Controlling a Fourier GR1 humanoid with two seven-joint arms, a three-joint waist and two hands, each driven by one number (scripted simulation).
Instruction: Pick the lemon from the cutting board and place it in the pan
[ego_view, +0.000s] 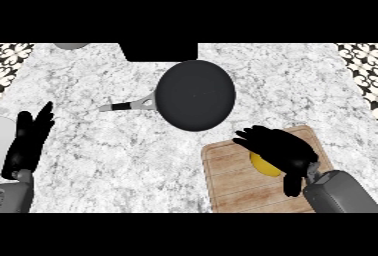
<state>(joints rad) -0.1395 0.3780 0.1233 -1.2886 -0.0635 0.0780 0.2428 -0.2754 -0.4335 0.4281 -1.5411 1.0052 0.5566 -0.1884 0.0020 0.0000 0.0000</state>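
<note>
Lemon: on cutting board, right robot hand open over it. Pan: empty. Left robot hand: released, resting.

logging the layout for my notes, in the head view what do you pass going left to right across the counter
left hand resting open at the left edge → pan handle → pan → cutting board → right hand over the lemon on the board
</note>
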